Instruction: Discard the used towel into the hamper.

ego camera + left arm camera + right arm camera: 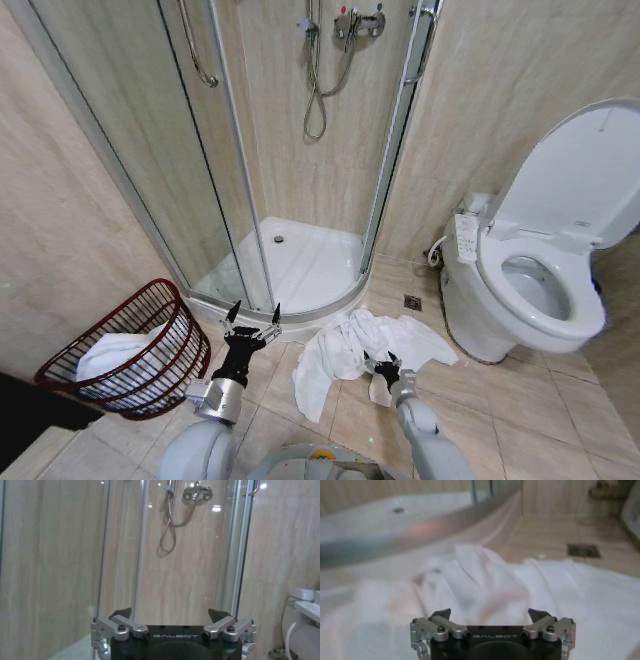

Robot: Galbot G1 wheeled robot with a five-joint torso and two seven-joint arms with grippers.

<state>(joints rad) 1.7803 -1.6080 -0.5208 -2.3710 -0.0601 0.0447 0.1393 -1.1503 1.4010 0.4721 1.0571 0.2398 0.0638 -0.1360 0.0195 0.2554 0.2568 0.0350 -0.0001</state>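
Observation:
A crumpled white towel [352, 345] lies on the tiled floor between the shower and the toilet. My right gripper [381, 358] is low at the towel's near edge, open, with the towel [485, 581] spread just beyond its fingers [490, 612]. The hamper [62, 372], a dark reddish wire basket, stands tilted at the left by the wall, and a white cloth [115, 352] lies inside it. My left gripper [256, 310] is raised between hamper and towel, open and holding nothing, pointing at the shower glass [170, 612].
The shower stall with its glass doors [235, 200] and white tray [310, 262] is straight ahead. A toilet [540, 280] with its lid up stands at the right. A floor drain [413, 302] sits near the toilet's base. Bare tiles lie at the front right.

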